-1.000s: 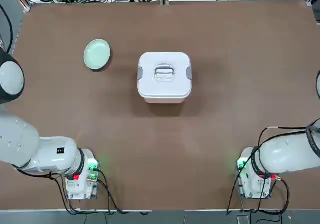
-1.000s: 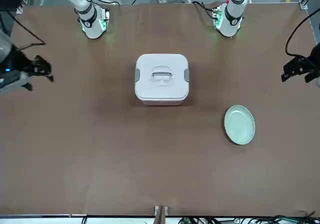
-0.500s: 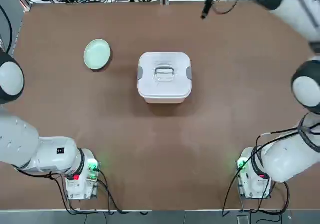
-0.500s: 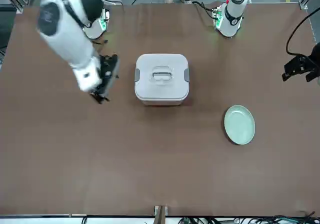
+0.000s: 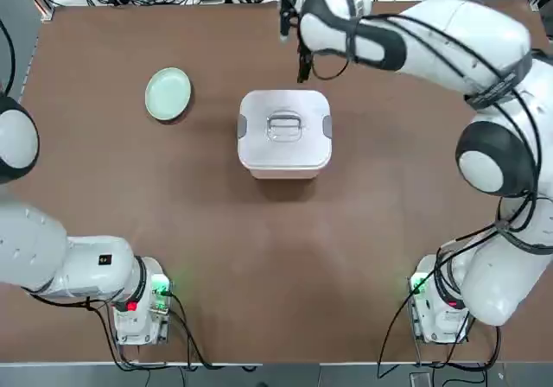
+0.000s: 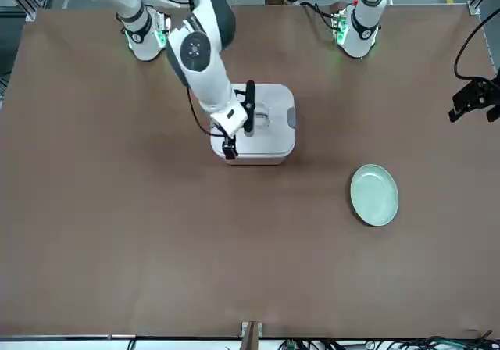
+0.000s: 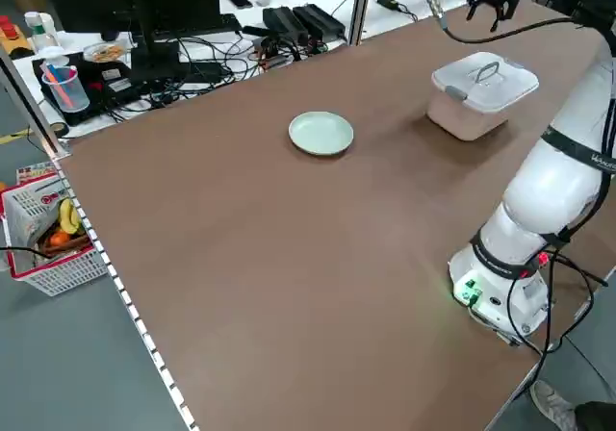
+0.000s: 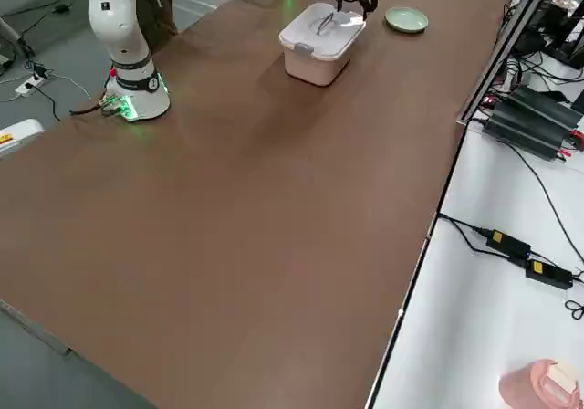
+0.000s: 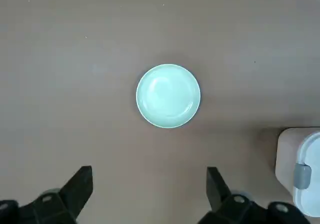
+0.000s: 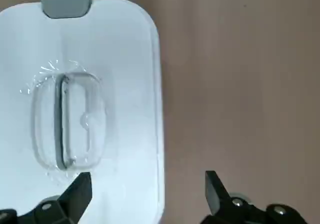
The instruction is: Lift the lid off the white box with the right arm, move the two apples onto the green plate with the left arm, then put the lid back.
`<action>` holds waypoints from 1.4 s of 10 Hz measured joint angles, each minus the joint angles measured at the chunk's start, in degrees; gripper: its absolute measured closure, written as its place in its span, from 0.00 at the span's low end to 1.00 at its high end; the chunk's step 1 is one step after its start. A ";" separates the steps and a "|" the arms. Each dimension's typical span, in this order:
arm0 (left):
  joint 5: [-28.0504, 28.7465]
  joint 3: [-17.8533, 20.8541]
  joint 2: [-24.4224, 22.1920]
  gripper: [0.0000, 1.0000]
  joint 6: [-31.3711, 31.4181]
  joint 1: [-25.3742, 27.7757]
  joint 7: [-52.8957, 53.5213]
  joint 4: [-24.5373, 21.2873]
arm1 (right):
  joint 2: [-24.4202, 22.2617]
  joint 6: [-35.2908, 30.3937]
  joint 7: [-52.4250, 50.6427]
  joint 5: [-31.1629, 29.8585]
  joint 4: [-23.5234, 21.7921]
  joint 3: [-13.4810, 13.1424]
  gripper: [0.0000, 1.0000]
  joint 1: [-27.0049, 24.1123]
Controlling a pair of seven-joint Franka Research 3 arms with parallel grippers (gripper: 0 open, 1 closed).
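The white box [image 5: 284,136] sits near the middle of the table [image 5: 259,249], a little toward its far edge, with the lid [image 10: 82,91] closed on it and both grey clips at its sides; the apples are not visible, presumably inside. The right gripper [image 10: 145,189] hangs above the box's far rim, fingers spread apart and holding nothing, offset from the loop handle [image 10: 67,121]. To do this step well, it should centre over the handle, turn so the fingers straddle the loop across its thin bar, descend straight, close firmly, then lift vertically so the tub does not drag. The left gripper [image 9: 147,189], also spread open and empty, waits high over the green plate [image 5: 168,93] toward the table's far left corner.
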 joint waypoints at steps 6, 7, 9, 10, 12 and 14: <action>0.00 -0.49 -0.93 0.00 0.00 -0.08 0.00 0.05 | 0.42 -4.45 11.22 -0.61 -1.14 0.06 0.00 4.93; 0.00 -0.55 -1.36 0.00 0.00 -0.09 0.03 0.05 | 0.43 -4.21 11.22 -1.19 -1.44 0.06 0.00 5.17; 0.00 -0.38 -1.61 0.00 0.00 -0.01 0.13 0.04 | 0.45 -3.10 11.32 -1.43 -2.23 0.07 0.00 5.86; 0.00 -0.27 -1.61 0.00 0.00 0.13 0.14 0.04 | 0.46 -2.40 11.43 -1.66 -2.89 0.06 0.00 6.03; 0.00 -0.15 -1.60 0.00 0.00 0.82 0.23 0.03 | 0.46 -1.75 11.90 -2.89 -3.47 0.02 0.00 6.08; 0.00 -0.12 -1.60 0.00 0.00 0.92 0.28 0.03 | 0.72 -0.63 13.88 -4.79 -3.63 0.01 0.00 6.12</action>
